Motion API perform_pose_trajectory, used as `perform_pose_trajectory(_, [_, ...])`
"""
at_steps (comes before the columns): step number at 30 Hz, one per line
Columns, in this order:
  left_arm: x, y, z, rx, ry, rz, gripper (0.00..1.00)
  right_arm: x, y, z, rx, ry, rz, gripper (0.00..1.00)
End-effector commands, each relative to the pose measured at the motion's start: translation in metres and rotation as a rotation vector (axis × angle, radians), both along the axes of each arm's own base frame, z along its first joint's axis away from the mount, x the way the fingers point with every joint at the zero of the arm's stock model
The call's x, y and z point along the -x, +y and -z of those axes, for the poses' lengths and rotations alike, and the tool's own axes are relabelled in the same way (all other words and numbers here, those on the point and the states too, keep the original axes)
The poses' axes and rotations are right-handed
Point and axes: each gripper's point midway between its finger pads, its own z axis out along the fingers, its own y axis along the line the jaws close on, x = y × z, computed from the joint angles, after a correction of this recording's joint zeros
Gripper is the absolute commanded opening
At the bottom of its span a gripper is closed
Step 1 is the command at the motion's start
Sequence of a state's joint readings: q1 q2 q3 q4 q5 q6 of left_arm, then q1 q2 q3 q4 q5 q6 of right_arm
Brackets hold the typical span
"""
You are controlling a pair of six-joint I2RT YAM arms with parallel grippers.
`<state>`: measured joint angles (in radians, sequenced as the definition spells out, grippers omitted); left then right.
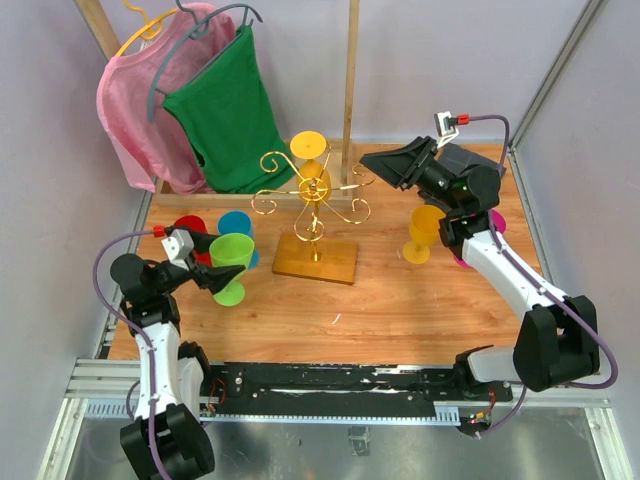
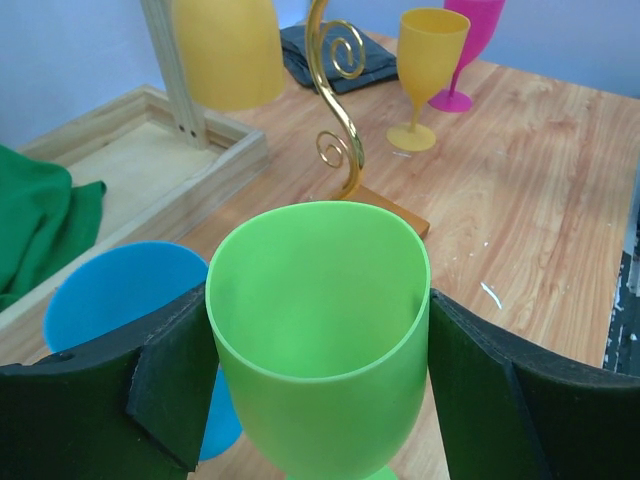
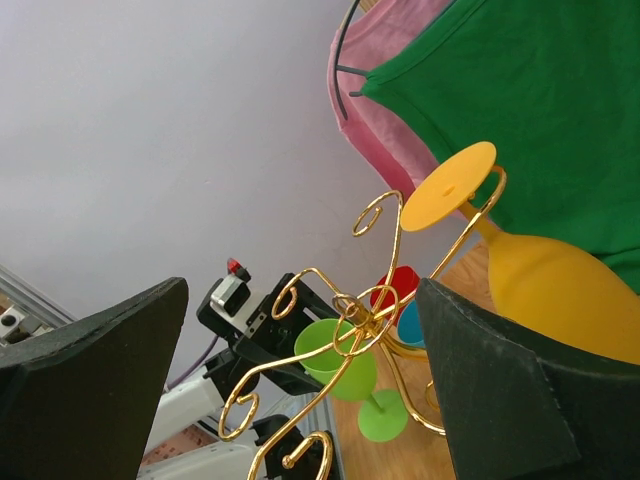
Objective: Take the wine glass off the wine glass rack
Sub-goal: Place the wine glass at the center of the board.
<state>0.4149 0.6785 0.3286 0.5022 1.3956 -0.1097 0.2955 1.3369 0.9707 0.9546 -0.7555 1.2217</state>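
Note:
The gold wire wine glass rack (image 1: 308, 200) stands mid-table on its light-wood base (image 1: 338, 262). One yellow wine glass (image 1: 314, 180) hangs upside down from a scroll arm, foot uppermost; the right wrist view shows it (image 3: 550, 290) beside the rack (image 3: 330, 330). My right gripper (image 1: 385, 165) hovers open to the rack's right, level with its top, holding nothing (image 3: 300, 390). At the left, a green wine glass (image 2: 320, 330) is held upright above the table (image 1: 232, 262). My left gripper (image 2: 320, 385) has both pads against its bowl (image 1: 222, 268).
A blue glass (image 1: 238, 224) and a red glass (image 1: 188, 226) stand just behind the green one. A yellow glass (image 1: 424, 232) and a magenta glass (image 1: 497, 222) stand by my right arm. The clothes frame with pink and green shirts (image 1: 225, 110) fills the back left.

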Motion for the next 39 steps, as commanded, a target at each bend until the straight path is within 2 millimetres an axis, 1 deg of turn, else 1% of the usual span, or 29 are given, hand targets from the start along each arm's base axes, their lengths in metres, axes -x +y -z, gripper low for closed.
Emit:
perform_pose_trajectory(1, [0.004, -0.006, 0.008, -0.042, -0.064, 0.038, 0.77, 0.006, 0.006, -0.003, 0.003, -0.05, 0.004, 0.99])
perform_pose_trajectory(4, [0.003, -0.007, 0.013, -0.045, -0.066, 0.04, 0.77, 0.009, 0.007, 0.0, 0.006, -0.05, 0.001, 0.99])
perform_pose_trajectory(9, [-0.005, -0.009, 0.018, -0.037, -0.073, 0.018, 0.77, 0.011, 0.006, 0.003, 0.009, -0.049, 0.004, 0.99])
perform_pose_trajectory(12, [-0.009, -0.013, 0.012, 0.005, -0.095, -0.01, 0.77, 0.012, 0.006, 0.003, 0.011, -0.051, 0.004, 0.99])
perform_pose_trajectory(17, [-0.006, -0.023, -0.002, 0.11, -0.146, -0.042, 0.78, 0.014, 0.005, 0.006, 0.015, -0.053, 0.011, 0.99])
perform_pose_trajectory(23, [-0.006, -0.027, -0.005, 0.157, -0.162, -0.053, 0.78, 0.016, 0.004, 0.008, 0.02, -0.051, 0.011, 0.99])
perform_pose_trajectory(26, [-0.004, -0.026, 0.0, 0.155, -0.163, -0.059, 0.78, 0.018, 0.004, 0.009, 0.024, -0.051, 0.011, 0.99])
perform_pose_trajectory(32, [0.005, -0.029, 0.013, 0.137, -0.182, -0.054, 0.78, 0.018, 0.003, 0.017, 0.027, -0.043, 0.018, 0.99])
perform_pose_trajectory(39, [0.006, -0.029, 0.034, 0.092, -0.169, -0.055, 0.78, 0.019, 0.002, 0.021, 0.028, -0.037, 0.025, 0.99])
